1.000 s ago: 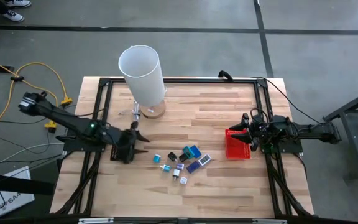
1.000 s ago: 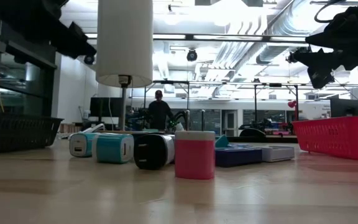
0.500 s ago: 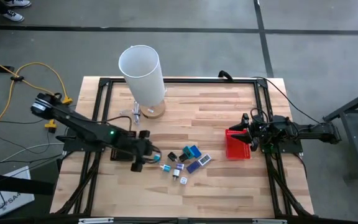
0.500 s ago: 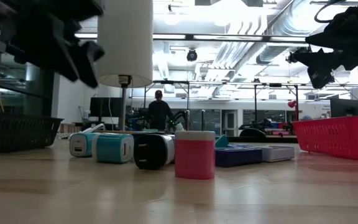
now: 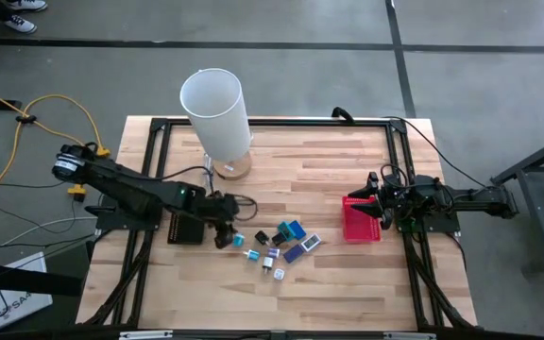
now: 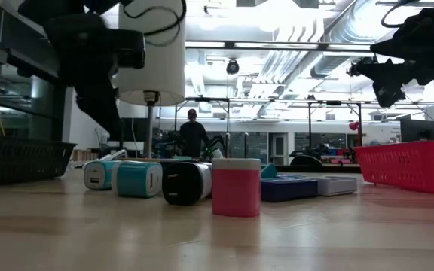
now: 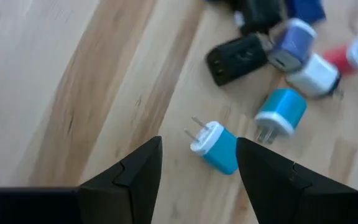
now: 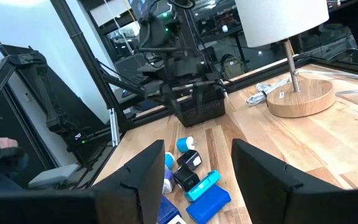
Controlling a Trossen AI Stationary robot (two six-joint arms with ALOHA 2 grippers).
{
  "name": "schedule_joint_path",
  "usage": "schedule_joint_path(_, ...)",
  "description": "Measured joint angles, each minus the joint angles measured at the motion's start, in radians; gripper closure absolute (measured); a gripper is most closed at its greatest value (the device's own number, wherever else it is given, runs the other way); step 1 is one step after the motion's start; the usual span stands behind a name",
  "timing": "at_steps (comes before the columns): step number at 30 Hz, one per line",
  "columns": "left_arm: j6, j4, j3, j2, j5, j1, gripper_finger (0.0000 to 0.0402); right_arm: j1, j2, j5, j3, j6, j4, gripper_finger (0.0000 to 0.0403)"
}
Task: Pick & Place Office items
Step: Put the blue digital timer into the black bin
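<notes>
High view shows your left gripper (image 5: 227, 232) hovering over the bench (image 5: 300, 161), just beside the left edge of a small cluster of office items (image 5: 280, 245). The nearest item is a teal wall charger (image 5: 238, 240), lying just to the gripper's right. Left wrist view shows your gripper fingers (image 7: 135, 171) spread apart and holding nothing, with that teal charger (image 7: 215, 147) sitting in the gap just ahead of them. Its long axis runs slantwise to the fingers, metal prongs pointing away from the rest of the cluster. A second teal charger (image 7: 280, 114) lies just beyond it. Your right gripper (image 5: 378, 210) waits over the red mesh basket (image 5: 360, 220), fingers parted and empty, well apart from the cluster. Your left arm is clearly nearer.
</notes>
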Motion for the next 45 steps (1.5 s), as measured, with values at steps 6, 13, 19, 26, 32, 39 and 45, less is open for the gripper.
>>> schedule_joint_path(6,-0.189,-0.186,0.128,0.004,-0.021,-0.02,0.0202,0.0,0.0,0.0,0.0,0.0,0.0,0.0229)
schedule_joint_path(13,-0.399,-0.375,0.321,0.12,-0.122,-0.123,0.0202,0.0,0.0,0.0,0.0,0.0,0.0,0.0229)
schedule_joint_path(19,-0.536,-0.473,0.476,0.281,-0.14,-0.132,0.0202,0.0,0.0,0.0,0.0,0.0,0.0,0.0229)
schedule_joint_path(26,-0.662,-0.53,0.559,0.414,-0.102,-0.124,0.0202,0.0,0.0,0.0,0.0,0.0,0.0,0.0229)
schedule_joint_path(32,-0.821,-0.532,0.559,0.427,-0.126,-0.137,0.0202,0.0,0.0,0.0,0.0,0.0,0.0,0.0229)
schedule_joint_path(39,-1.03,-0.535,0.55,0.462,-0.19,-0.202,0.0202,0.0,0.0,0.0,0.0,0.0,0.0,0.0229)
schedule_joint_path(45,-1.092,-0.533,0.549,0.475,-0.162,-0.207,0.0202,0.0,0.0,0.0,0.0,0.0,0.0,0.0229)
